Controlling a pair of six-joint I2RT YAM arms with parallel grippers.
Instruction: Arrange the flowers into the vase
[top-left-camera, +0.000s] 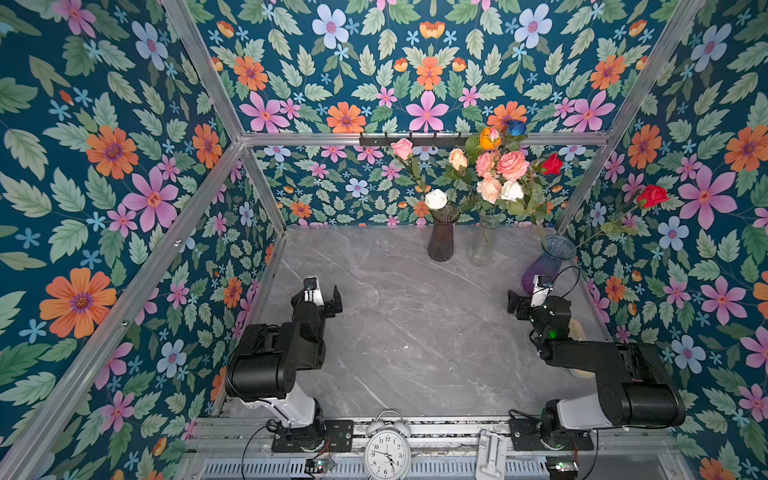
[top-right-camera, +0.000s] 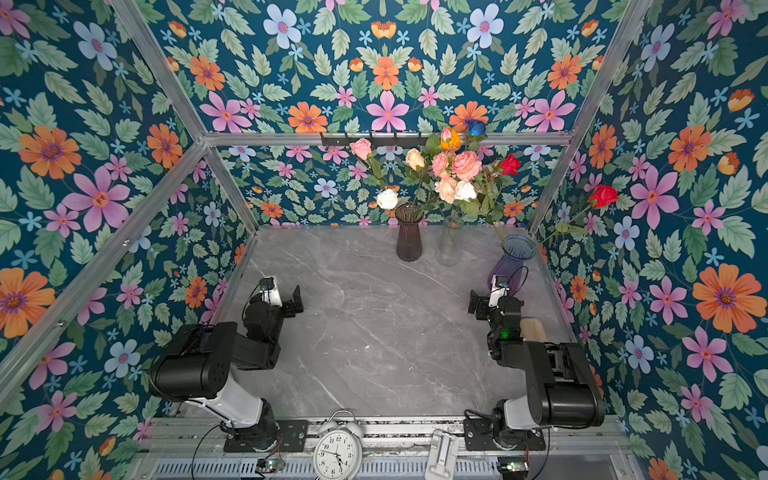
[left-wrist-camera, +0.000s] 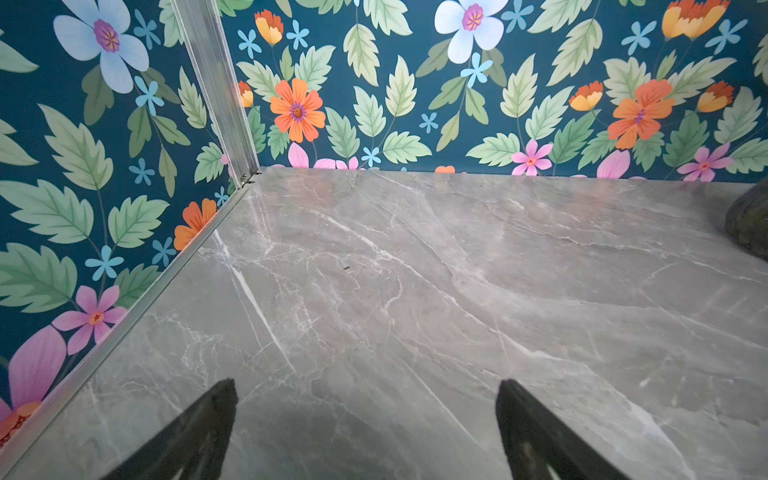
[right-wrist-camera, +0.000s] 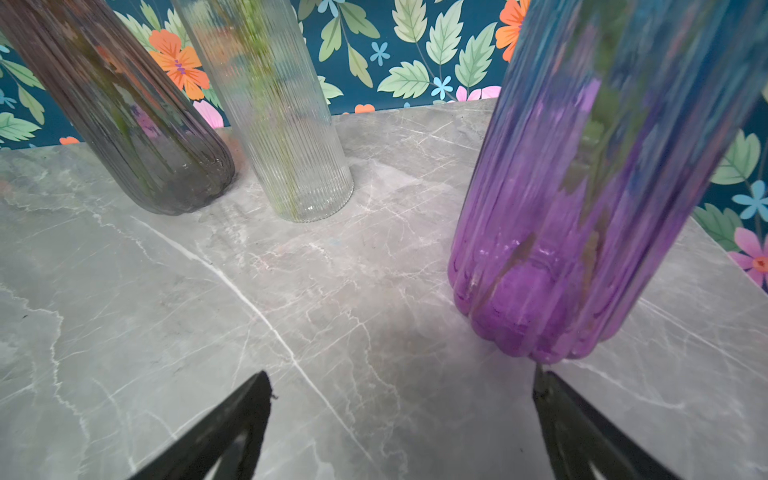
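Flowers are seen standing in dark vase, clear vase and purple vase along the counter's far edge; left gripper and right gripper are spread open, empty; placing is judged done, no loose stem left for picking.

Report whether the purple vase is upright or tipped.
Upright. The purple vase stands on its base on the table, mouth up, stems inside.
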